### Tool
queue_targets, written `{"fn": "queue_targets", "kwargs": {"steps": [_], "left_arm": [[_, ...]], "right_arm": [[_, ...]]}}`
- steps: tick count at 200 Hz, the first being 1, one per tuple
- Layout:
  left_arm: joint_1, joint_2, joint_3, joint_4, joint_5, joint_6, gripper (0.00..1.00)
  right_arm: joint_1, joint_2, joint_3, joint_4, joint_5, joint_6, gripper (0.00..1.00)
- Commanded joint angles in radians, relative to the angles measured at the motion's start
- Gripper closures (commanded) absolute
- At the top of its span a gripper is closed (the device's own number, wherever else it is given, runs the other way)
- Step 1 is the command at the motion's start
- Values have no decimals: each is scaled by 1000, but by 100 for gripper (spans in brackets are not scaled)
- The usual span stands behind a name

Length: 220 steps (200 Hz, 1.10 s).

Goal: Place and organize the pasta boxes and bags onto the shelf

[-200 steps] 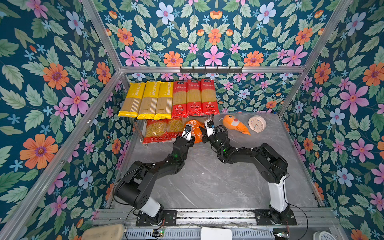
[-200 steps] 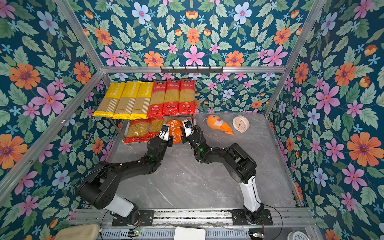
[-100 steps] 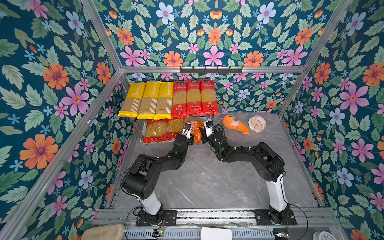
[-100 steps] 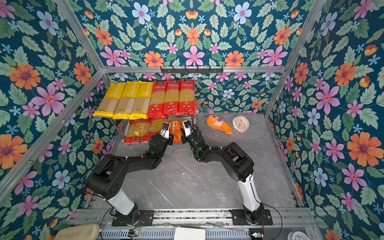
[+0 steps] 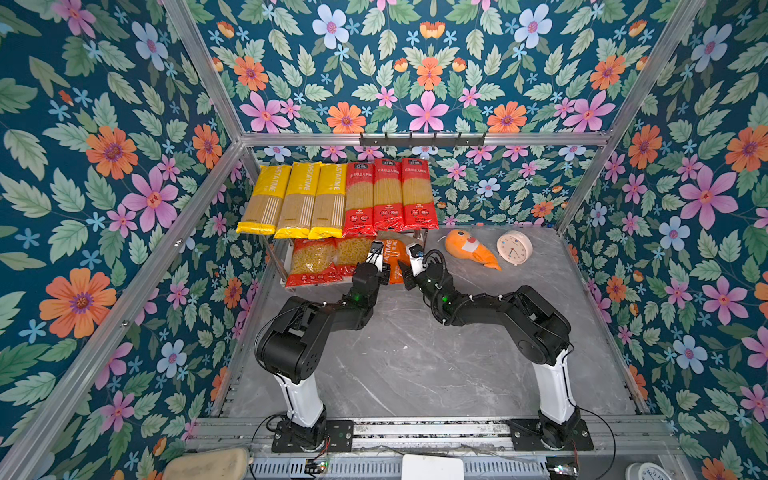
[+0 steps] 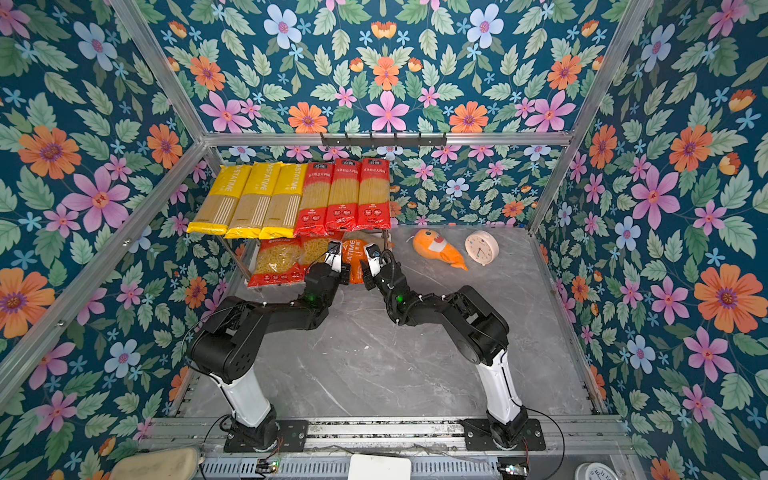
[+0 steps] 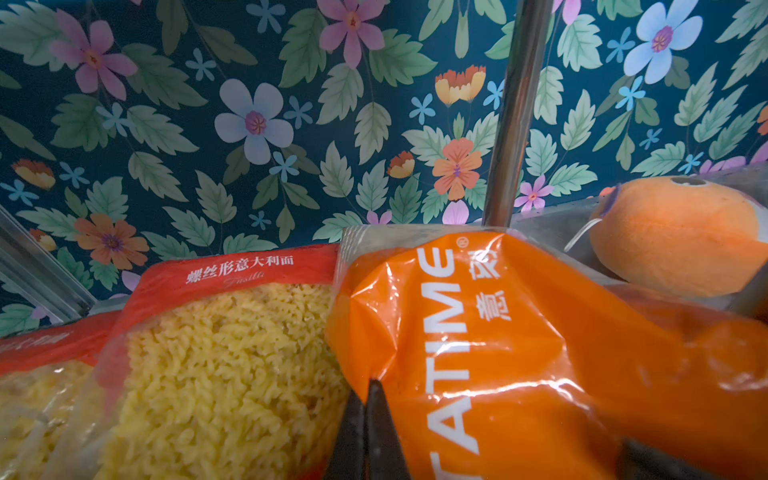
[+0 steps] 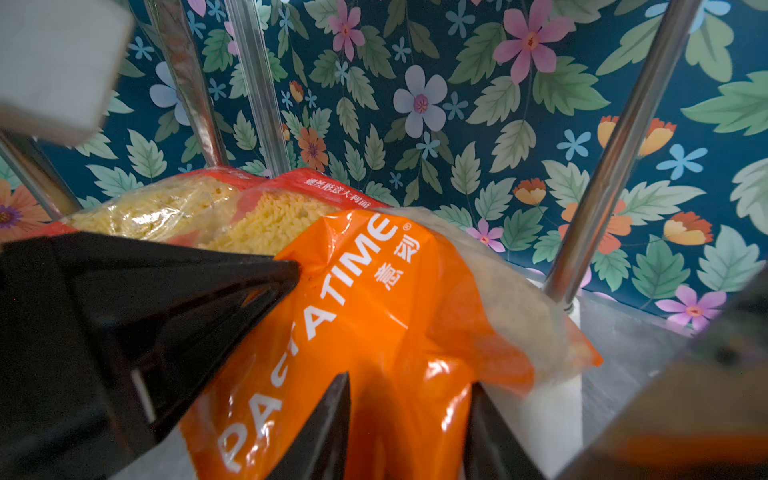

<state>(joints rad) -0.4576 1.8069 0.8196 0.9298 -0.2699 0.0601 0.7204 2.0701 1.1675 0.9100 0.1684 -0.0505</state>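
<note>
Left gripper [image 7: 368,388]: jaws pressed together, tip against the orange PASTATIME bag [image 7: 498,353]. Right gripper [image 8: 409,384]: jaws parted astride that bag's near end. Bag: lower tier of shelf [image 8: 555,401], 3 o'clock end; two red fusilli bags [image 5: 316,262] at its 9 o'clock. Upper tier: three yellow spaghetti packs [image 5: 297,199], three red spaghetti packs [image 5: 388,195]. Surface: grey marbled tabletop [image 5: 415,365]; shelf at 11 o'clock, plush fish [image 5: 469,249] and alarm clock [image 5: 514,248] at 1 o'clock. Walls: teal floral wallpaper [image 5: 104,187], aluminium frame [image 5: 291,139], black hook rail [image 5: 422,140] at 12 o'clock.
</note>
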Motion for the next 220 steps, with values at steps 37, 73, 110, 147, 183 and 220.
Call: {"fn": "queue_targets", "kwargs": {"steps": [37, 73, 110, 147, 183, 220], "left_arm": [[7, 10, 26, 21, -64, -100, 100], [7, 18, 75, -17, -40, -125, 100], [7, 44, 120, -42, -51, -154, 100], [4, 67, 136, -49, -44, -181, 100], [4, 46, 133, -65, -44, -155, 100], [5, 61, 152, -88, -25, -143, 100]], "right_arm": [[24, -72, -71, 37, 49, -12, 46], [45, -147, -166, 42, 54, 19, 45], [45, -224, -258, 23, 69, 52, 44], [45, -271, -325, 24, 85, 75, 44], [41, -294, -332, 0, 81, 88, 44], [26, -341, -335, -58, 63, 121, 44]]}}
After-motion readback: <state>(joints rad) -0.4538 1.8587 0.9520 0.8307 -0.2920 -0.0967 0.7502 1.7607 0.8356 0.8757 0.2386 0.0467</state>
